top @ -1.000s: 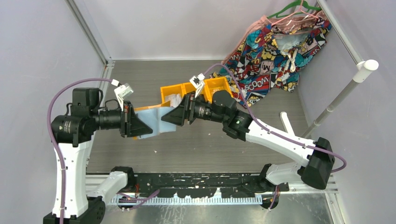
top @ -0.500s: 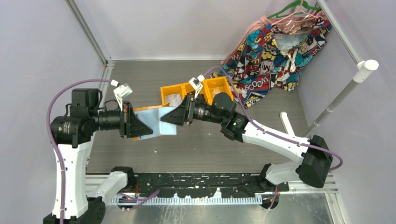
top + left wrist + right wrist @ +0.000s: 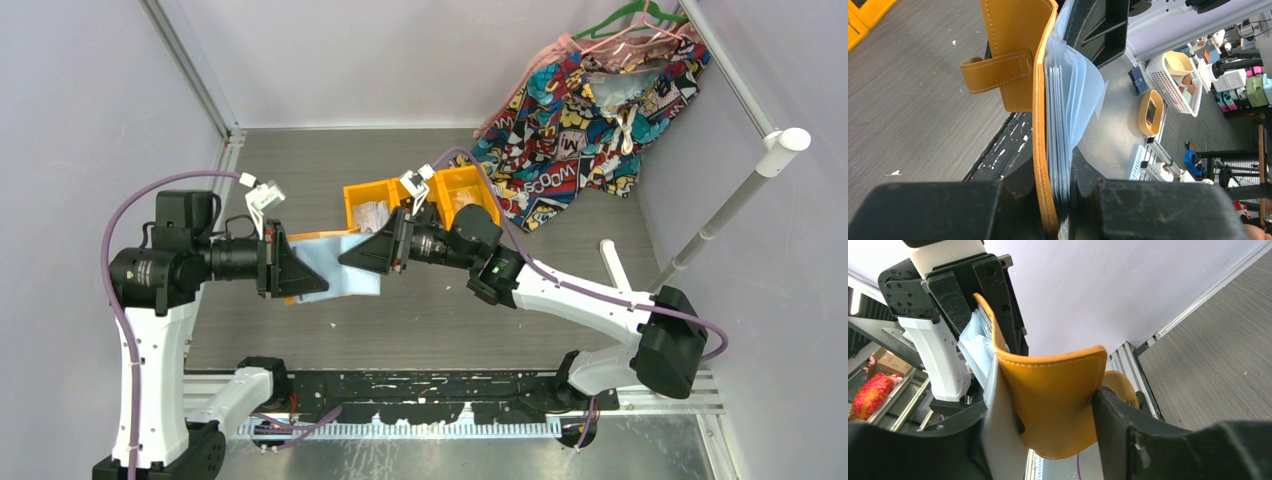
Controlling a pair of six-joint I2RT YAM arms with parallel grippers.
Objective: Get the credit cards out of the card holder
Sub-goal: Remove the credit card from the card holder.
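I have the card holder [image 3: 340,268] held up off the table [image 3: 450,315], left of centre and just nearer than the orange bins [image 3: 385,195]. The left gripper [image 3: 1060,200] is almost closed, pinching the spine end so the blue pockets [image 3: 1075,95] fan out towards the right arm. The right gripper [image 3: 1048,412] stands part-open astride the orange cover [image 3: 1043,382], one finger touching it; I cannot tell whether it truly grips. That cover is already open, exposing the pockets. I see no credit cards out.
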